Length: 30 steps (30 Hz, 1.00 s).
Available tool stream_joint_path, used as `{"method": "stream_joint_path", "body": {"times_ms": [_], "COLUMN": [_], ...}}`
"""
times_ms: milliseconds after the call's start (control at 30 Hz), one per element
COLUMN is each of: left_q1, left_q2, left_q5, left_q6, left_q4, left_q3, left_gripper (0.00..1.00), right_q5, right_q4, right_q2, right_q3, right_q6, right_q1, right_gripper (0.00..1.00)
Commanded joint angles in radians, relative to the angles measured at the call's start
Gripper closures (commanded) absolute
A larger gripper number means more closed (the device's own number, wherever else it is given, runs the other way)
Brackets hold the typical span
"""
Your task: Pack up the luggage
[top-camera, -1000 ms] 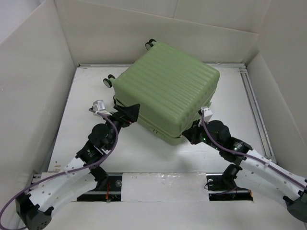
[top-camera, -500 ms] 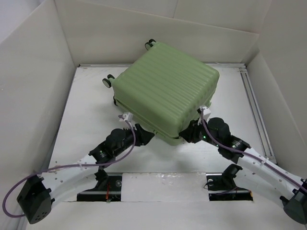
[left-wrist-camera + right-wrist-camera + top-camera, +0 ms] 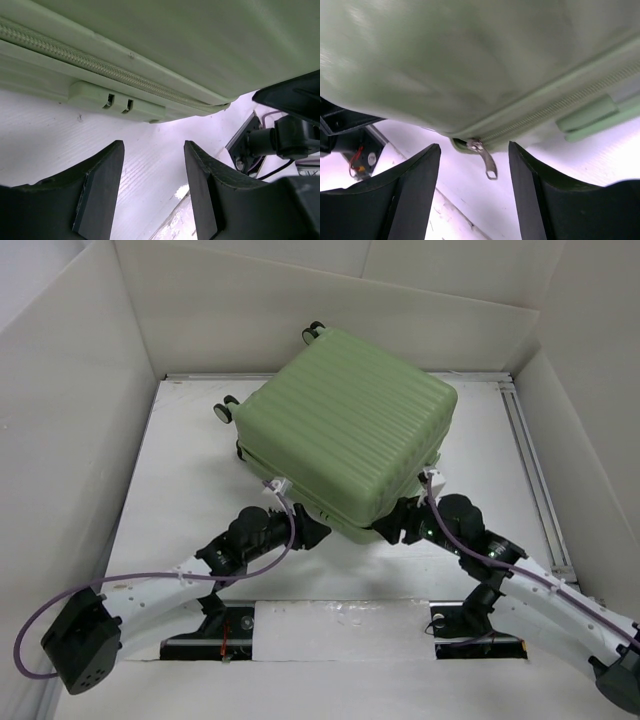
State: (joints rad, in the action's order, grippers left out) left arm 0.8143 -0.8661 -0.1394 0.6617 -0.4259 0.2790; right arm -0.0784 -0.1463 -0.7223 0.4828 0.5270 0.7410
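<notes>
- Now my left gripper point(image 3: 152, 150) is released, with nothing between its fingers, just below the zipper seam point(image 3: 100, 67) of the luggage point(image 3: 350, 430).
- My right gripper point(image 3: 475, 152) is released too; the metal zipper pull point(image 3: 487, 162) hangs between its fingers, untouched.
- I see the luggage lying shut on the white table point(image 3: 180, 470), its near corner between both grippers.

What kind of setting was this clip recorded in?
Probably a lab test cell, not a home: a white table boxed in by plain white panels, two robot arms bolted at its near edge, and a green suitcase lying on it.
</notes>
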Motion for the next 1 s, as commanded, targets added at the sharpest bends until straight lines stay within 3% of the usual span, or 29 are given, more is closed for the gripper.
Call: {"method": "stream_joint_path", "body": {"times_ms": [0,500,967], "left_q1": [0.003,0.003,0.003], "left_q2": [-0.011,-0.103,-0.227], "left_q5": [-0.032,-0.074,-0.101], "left_q6": [-0.028,-0.028,-0.028], "left_q4": [-0.066,-0.149,-0.25], "left_q3": [0.008,0.019,0.046], "left_gripper": [0.52,0.52,0.53], "right_q5": [0.074,-0.07,-0.07], "right_q4": [0.014,0.114,0.175], "right_q2": [0.066,-0.043,-0.083], "right_q3": [-0.021,-0.058,-0.087], "right_q6": [0.063,0.064,0.073], "right_q1": [0.008,0.008,-0.002], "right_gripper": [0.37,0.32,0.62]}}
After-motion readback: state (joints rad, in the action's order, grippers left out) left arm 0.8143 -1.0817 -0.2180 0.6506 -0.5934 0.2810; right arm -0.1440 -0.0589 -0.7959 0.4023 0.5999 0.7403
